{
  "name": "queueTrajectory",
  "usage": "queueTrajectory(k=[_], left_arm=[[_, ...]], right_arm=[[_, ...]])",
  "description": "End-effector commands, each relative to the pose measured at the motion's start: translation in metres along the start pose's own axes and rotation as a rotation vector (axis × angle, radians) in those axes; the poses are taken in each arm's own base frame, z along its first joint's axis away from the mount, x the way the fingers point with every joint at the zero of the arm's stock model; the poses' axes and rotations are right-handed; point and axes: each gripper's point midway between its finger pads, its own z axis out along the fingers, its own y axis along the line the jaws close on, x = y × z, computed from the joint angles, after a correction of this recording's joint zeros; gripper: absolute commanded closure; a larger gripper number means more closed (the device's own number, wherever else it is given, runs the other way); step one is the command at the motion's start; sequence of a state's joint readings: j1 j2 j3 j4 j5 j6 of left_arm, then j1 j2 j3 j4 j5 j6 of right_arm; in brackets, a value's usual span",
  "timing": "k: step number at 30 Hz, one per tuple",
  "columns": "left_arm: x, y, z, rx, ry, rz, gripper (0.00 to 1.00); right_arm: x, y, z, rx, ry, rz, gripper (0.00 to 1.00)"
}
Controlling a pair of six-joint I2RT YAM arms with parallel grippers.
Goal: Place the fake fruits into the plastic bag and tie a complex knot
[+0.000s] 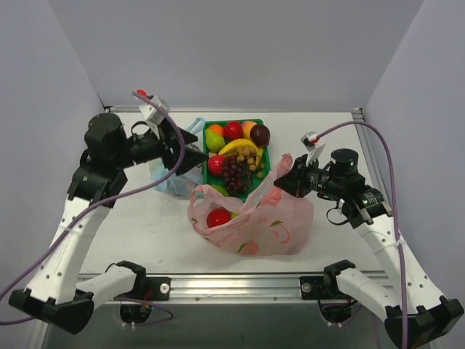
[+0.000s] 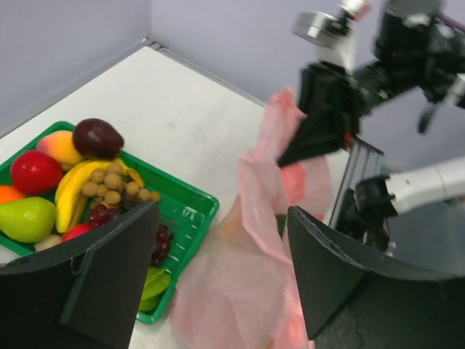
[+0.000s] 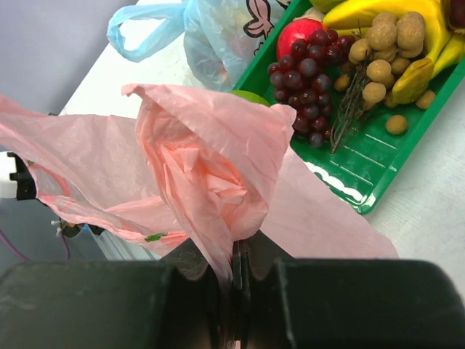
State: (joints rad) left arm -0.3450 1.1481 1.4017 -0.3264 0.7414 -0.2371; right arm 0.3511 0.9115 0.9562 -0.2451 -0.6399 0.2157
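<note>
1. Right gripper (image 3: 236, 270) — jaws pressed tight on a bunched fold of the plastic bag (image 3: 211, 153), holding that pink edge up above the worktop (image 1: 145, 233).
2. The rest of the bag sags below and to the left of this gripper, with a red apple (image 1: 218, 217) inside.
3. Left gripper (image 2: 220, 218) — jaws spread wide, nothing between them, apart from the bag.
4. Most fake fruits (image 1: 238, 156) lie in the green tray (image 2: 195, 209), between the two grippers.
5. A light-blue bag (image 1: 171, 182) lies below the left gripper.
</note>
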Motion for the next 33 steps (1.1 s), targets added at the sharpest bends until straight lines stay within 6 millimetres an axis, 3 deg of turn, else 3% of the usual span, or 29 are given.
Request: queueTrajectory(k=[1, 3, 4, 7, 12, 17, 20, 21, 23, 24, 27, 31, 33], left_arm=[[0.04, -0.041, -0.033, 0.126, 0.122, 0.037, 0.17], [0.052, -0.055, -0.046, 0.172, 0.145, 0.045, 0.17], [0.066, -0.056, -0.049, 0.171, 0.177, 0.014, 0.17], [0.078, -0.05, -0.056, 0.108, 0.18, 0.024, 0.17], [0.099, -0.022, -0.047, 0.007, 0.209, 0.01, 0.13], [0.096, -0.031, -0.031, 0.081, 0.191, 0.043, 0.12], [0.099, -0.051, -0.028, 0.21, 0.198, 0.07, 0.23], [0.104, -0.056, -0.027, 0.239, 0.207, 0.076, 0.34], [0.115, -0.069, -0.027, 0.308, 0.225, 0.111, 0.48], [0.117, -0.075, -0.029, 0.334, 0.222, 0.139, 0.62], [0.137, -0.097, -0.033, 0.418, 0.244, 0.187, 0.82], [0.17, -0.127, -0.037, 0.571, 0.305, 0.207, 0.99], [0.192, -0.14, -0.035, 0.649, 0.362, 0.268, 1.0]], right_arm=[[0.003, 0.002, -0.003, -0.025, 0.001, -0.013, 1.0], [0.005, 0.001, -0.004, -0.022, 0.007, -0.009, 1.0], [0.006, 0.0, -0.005, -0.018, 0.01, -0.007, 1.0], [0.008, -0.001, -0.007, -0.015, 0.017, -0.011, 1.0], [0.015, 0.0, -0.008, -0.017, 0.038, -0.018, 1.0], [0.022, -0.004, -0.01, -0.002, 0.054, -0.026, 1.0], [0.028, -0.013, -0.008, 0.028, 0.071, -0.031, 1.0], [0.03, -0.016, -0.007, 0.036, 0.076, -0.038, 1.0], [0.036, -0.027, -0.004, 0.074, 0.092, -0.038, 1.0], [0.037, -0.034, -0.004, 0.097, 0.096, -0.029, 1.0], [0.042, -0.055, 0.001, 0.157, 0.121, 0.003, 1.0], [0.054, -0.082, 0.015, 0.232, 0.191, 0.043, 1.0], [0.058, -0.092, 0.021, 0.26, 0.214, 0.064, 1.0]])
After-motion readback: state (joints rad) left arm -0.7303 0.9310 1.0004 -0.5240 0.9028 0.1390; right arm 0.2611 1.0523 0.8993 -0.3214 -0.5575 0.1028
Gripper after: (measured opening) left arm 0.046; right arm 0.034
